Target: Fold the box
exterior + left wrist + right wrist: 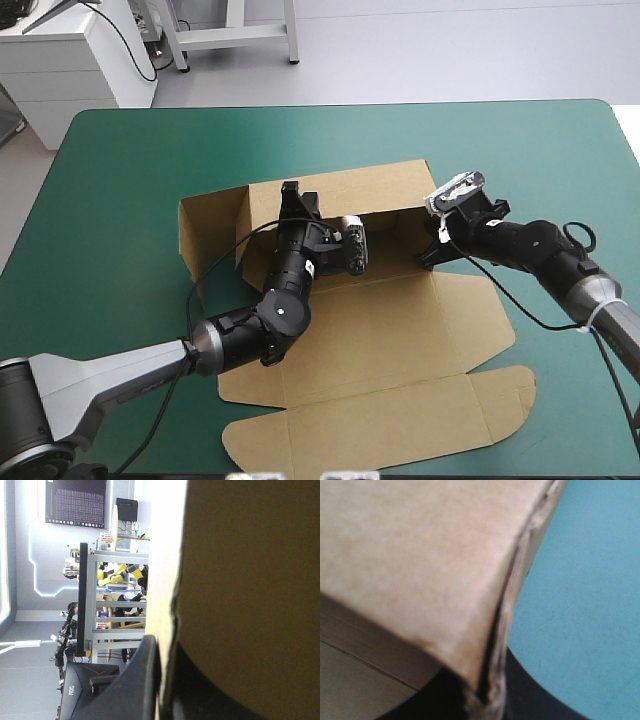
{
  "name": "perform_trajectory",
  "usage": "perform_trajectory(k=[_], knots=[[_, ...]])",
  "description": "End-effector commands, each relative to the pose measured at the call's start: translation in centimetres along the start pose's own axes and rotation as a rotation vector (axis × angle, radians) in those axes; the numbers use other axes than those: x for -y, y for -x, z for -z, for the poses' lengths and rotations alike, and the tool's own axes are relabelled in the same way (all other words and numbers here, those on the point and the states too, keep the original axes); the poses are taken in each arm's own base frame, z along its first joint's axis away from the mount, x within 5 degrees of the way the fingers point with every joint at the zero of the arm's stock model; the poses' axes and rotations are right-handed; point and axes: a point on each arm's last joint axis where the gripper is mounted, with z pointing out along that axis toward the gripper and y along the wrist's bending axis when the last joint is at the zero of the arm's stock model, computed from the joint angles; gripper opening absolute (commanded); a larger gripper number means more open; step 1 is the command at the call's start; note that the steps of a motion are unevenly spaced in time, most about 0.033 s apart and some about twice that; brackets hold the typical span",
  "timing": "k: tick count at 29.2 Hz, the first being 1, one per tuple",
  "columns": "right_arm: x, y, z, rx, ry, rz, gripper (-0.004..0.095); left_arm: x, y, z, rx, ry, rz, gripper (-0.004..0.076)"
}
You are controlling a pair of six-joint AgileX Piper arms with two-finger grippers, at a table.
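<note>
The brown box [400, 330] lies in the middle of the table [120, 160], far walls raised, near flaps flat. The left gripper [297, 203] is clamped on the far wall and the right gripper [431, 256] on the right-hand wall, seemingly keeping both upright for tucking.

The box [400, 330] lies on the teal-green tabletop [120, 160], its far walls raised and its lid flat toward the near edge. The left jaws sit at the back wall's top edge, the right jaws at its right corner.
</note>
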Motion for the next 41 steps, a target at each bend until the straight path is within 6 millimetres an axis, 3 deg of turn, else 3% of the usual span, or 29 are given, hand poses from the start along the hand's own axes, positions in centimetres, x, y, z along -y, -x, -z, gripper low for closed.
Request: perform_trajectory(k=[1,5,11,14,24,32,35,39,41], knots=[[-0.9,1.4,1.2,0.038,0.040,0.056,0.0001,-1.9,0.5,0.8,0.056,0.060,0.017,-0.0003],[-0.8,1.2,1.2,0.016,0.030,0.049,0.0001,-1.9,0.5,0.8,0.058,0.060,0.015,0.0069],[-0.7,1.1,1.2,0.010,0.019,0.059,0.0000,-1.6,0.6,0.7,0.061,0.049,0.041,0.0374],[-0.5,1.1,1.2,0.008,0.008,0.033,0.0000,-1.6,0.7,0.7,0.068,0.046,0.040,0.0426],[-0.1,1.2,1.2,0.016,-0.039,0.013,0.0000,-0.8,3.4,3.3,0.129,0.068,0.016,0.0365],[0.3,1.1,1.2,0.006,-0.081,-0.010,0.0000,-0.4,5.1,6.4,0.116,0.156,0.027,0.0362],[0.3,1.1,1.2,0.007,-0.081,-0.021,0.0000,-0.2,5.8,7.2,0.147,0.150,0.092,0.0279],[0.3,1.2,1.3,0.010,-0.082,-0.043,0.0000,-0.3,6.4,8.9,0.166,0.179,0.099,-0.0013],[0.3,1.3,1.3,0.009,-0.076,-0.042,0.0000,-1.5,6.3,9.9,0.177,0.204,0.135,0.0003]])
